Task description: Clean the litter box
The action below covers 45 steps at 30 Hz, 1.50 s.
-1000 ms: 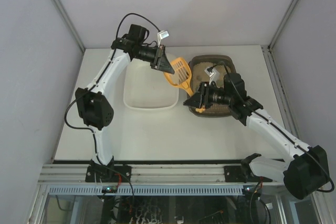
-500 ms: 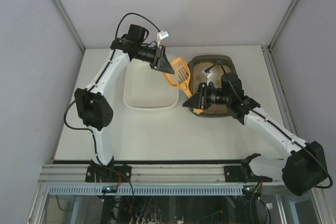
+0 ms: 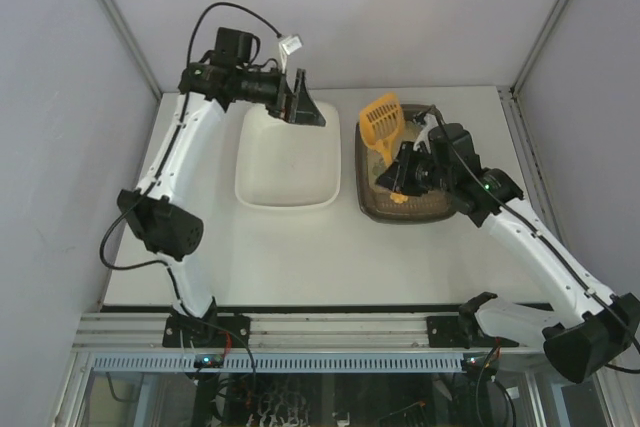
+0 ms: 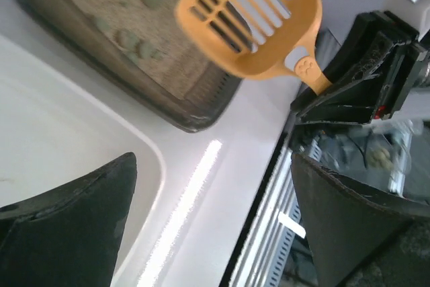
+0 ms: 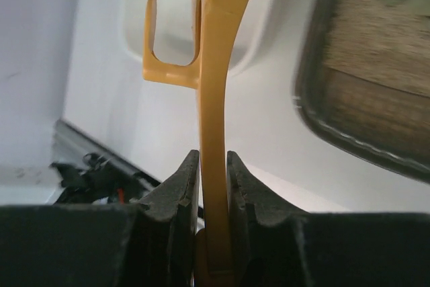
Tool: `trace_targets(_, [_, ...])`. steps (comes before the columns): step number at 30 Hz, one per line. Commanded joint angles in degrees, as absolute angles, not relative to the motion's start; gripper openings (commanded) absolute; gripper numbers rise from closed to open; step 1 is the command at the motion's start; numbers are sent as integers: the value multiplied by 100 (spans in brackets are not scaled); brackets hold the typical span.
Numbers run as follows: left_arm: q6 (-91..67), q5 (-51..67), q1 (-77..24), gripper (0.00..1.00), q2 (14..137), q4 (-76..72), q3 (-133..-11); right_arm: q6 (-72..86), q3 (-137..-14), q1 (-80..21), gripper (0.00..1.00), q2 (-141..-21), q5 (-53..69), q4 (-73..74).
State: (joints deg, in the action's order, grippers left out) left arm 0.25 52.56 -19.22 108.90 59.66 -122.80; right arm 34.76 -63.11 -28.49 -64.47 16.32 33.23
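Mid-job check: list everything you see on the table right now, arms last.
litter box: one, dark brown, right of the tub, beige litter inside
clumps: several, grey-green, on the litter
tub: one, white, left of the litter box
scoop: one, yellow, slotted, held up over the litter box's far end
table: one, white, under both containers
left gripper: one, black, above the tub's far edge, jaws open
right gripper: one, black, over the litter box, jaws shut on the scoop's handle
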Motion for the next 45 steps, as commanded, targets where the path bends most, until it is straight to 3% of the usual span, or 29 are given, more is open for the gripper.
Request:
trace_targets(1, [-1159, 4215, -1612, 100, 9770, 4778, -11815, 3187, -6610, -2613, 0, -6386, -193, 5093])
trace_targets(5, [-1636, 2037, -1894, 100, 8957, 3975, -10566, 2814, -6587, -2019, 0, -6792, 99, 5129])
trace_targets(8, [-1648, 299, -2358, 100, 8874, 4110, -10438, 2572, -6829, -1535, 0, -7307, 590, 5328])
trace_targets(10, [-1721, -133, -2543, 100, 9056, 4285, -10516, 2453, -6907, -1414, 0, -7537, 577, 5165])
trace_targets(21, [-2740, -445, -2946, 100, 10345, 4760, -11470, 1733, -8232, -1329, 0, -9566, 757, 5053])
trace_targets(27, [-3314, 159, -3040, 100, 10799, 4717, -11816, 1624, -8784, -1456, 0, -10325, 691, 5185])
trace_targets(38, [-4452, 1845, -3147, 100, 11583, 3758, -11359, 1531, -8991, -1477, 0, -10633, 571, 5163])
trace_targets(45, [-4919, 1606, -3190, 100, 11965, 3163, -11457, 1442, -9009, -1469, 0, -10745, 749, 5222])
